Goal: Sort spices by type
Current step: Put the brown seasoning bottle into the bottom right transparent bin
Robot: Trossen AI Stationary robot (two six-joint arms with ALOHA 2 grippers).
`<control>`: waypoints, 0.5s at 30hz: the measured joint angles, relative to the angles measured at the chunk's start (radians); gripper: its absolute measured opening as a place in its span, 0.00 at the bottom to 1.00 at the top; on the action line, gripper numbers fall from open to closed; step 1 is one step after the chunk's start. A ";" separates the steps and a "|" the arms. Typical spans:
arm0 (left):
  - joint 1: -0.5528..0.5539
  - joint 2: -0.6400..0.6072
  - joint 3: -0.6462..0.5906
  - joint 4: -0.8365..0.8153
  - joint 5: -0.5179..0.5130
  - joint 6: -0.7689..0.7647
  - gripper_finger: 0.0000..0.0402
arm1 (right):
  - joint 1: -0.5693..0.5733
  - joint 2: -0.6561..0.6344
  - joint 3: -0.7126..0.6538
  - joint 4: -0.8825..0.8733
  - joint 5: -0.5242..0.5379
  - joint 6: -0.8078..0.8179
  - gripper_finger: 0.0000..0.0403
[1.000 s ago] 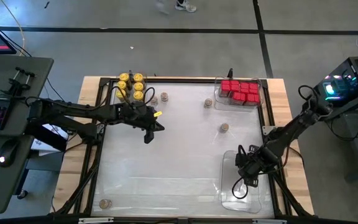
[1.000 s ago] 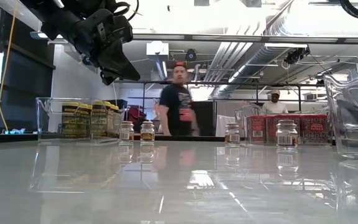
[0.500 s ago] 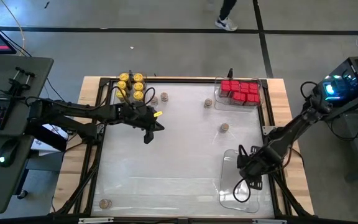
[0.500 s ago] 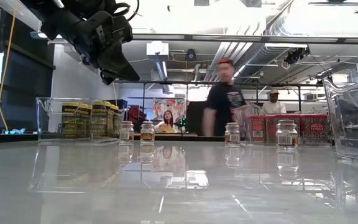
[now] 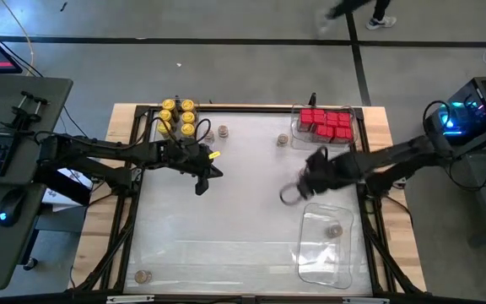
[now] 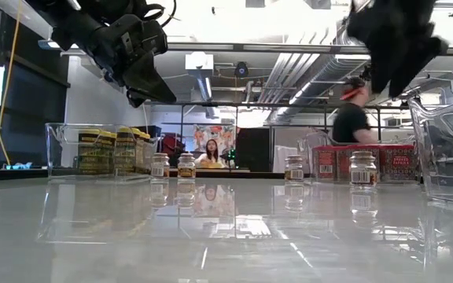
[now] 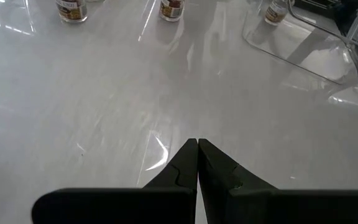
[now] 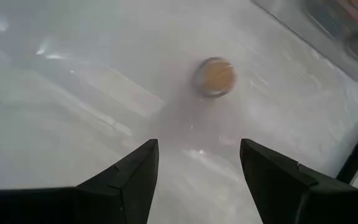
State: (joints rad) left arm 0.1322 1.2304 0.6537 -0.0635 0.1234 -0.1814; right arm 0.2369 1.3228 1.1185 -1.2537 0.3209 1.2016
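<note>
High view: straight down over whole table (image 5: 243,245). Low view: level across tabletop into room. Wrist views: close, angled down at same white surface.

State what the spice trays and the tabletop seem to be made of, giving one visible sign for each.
Trays: probably clear, glossy plastic; the table shows through their walls. Tabletop: a smooth, glossy white sheet, perhaps laminate or acrylic; in the low view it mirrors the jars and ceiling lights.

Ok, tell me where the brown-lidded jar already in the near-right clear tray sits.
In the high view, the brown-lidded jar stands in the upper part of the clear tray at the table's right, below the open right gripper.
</note>
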 joint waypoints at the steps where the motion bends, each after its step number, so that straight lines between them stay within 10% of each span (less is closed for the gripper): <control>1: 0.000 0.000 0.000 0.000 0.000 0.000 0.00 | -0.049 0.000 -0.012 0.008 -0.013 -0.005 0.55; 15: -0.001 0.000 0.000 -0.001 0.000 -0.027 0.00 | -0.358 0.008 -0.141 0.285 -0.147 -0.056 0.55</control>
State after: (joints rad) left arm 0.1316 1.2304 0.6537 -0.0641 0.1238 -0.2089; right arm -0.1216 1.3308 0.9779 -0.9683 0.1743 1.1458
